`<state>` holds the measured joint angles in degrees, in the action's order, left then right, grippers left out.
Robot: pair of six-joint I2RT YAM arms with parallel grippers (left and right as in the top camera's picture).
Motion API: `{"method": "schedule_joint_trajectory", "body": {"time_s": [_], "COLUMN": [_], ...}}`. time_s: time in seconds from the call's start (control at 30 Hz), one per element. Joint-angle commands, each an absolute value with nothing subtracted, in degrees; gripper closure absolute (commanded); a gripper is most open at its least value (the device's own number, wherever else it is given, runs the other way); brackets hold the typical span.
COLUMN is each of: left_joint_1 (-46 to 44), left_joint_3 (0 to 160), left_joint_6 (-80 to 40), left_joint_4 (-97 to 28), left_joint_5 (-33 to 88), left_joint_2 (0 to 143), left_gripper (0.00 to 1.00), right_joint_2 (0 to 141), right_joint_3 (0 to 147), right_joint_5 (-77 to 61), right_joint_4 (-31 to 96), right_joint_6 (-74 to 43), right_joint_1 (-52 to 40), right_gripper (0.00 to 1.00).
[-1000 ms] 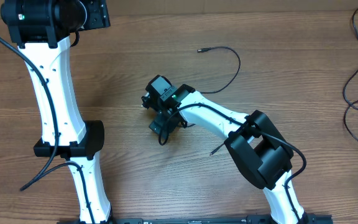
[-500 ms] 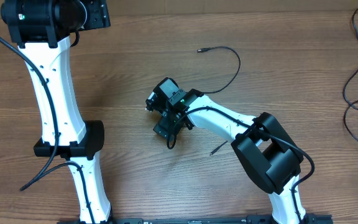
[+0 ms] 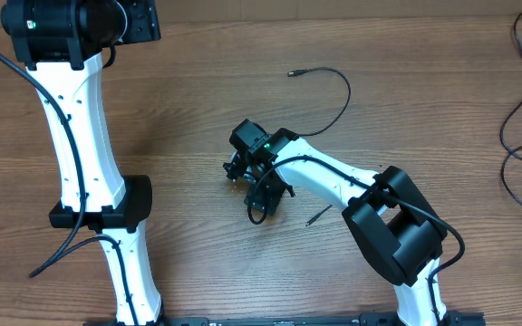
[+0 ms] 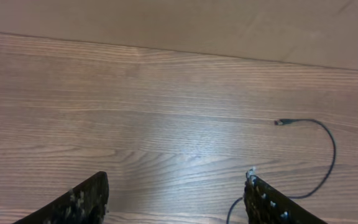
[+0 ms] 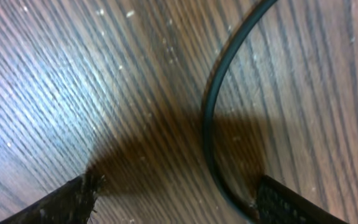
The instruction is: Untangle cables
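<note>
One thin black cable (image 3: 344,94) lies mid-table, its plug end (image 3: 291,72) at the back; it runs under my right arm, and a loose end (image 3: 316,215) shows near the front. More thin black cables (image 3: 516,118) lie at the far right edge. My right gripper (image 3: 260,201) is low over the wood and open. In the right wrist view the cable (image 5: 207,118) curves between the fingers (image 5: 173,183), close to the right one. My left gripper (image 4: 176,180) is open and empty at the back left; the same cable (image 4: 328,140) lies beyond it.
The left arm's white links (image 3: 84,145) stretch along the left side, with thick black base cables (image 3: 62,254) beside them. The right arm's black elbow (image 3: 392,231) stands at the front right. The table's back edge (image 4: 179,50) runs past the left gripper.
My right gripper has moved toward the front right and turned, staying low over a loop of the cable. The left arm has not moved.
</note>
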<state>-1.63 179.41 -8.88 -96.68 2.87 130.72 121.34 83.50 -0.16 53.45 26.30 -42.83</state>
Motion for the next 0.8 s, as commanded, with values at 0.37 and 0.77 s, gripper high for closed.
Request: {"method": "schedule_joint_trajectory", "body": {"time_s": [0.37, 0.77], "left_joint_1": [-1.96, -1.96], "left_joint_3": [180.0, 180.0], "left_joint_6": [-8.12, -8.12], "left_joint_4": [-96.79, -96.79], "left_joint_5": [5.63, 6.02], "left_joint_2": [129.51, 129.51], "left_gripper": [0.3, 0.3], "right_joint_2": [132.79, 132.79], "right_joint_3": [75.37, 78.81], "right_joint_5": [1.48, 3.4], "right_joint_4": [52.1, 52.21], "right_joint_6": [28.84, 28.38], "right_joint_1": [-43.48, -43.48], "right_gripper": [0.27, 0.22]}}
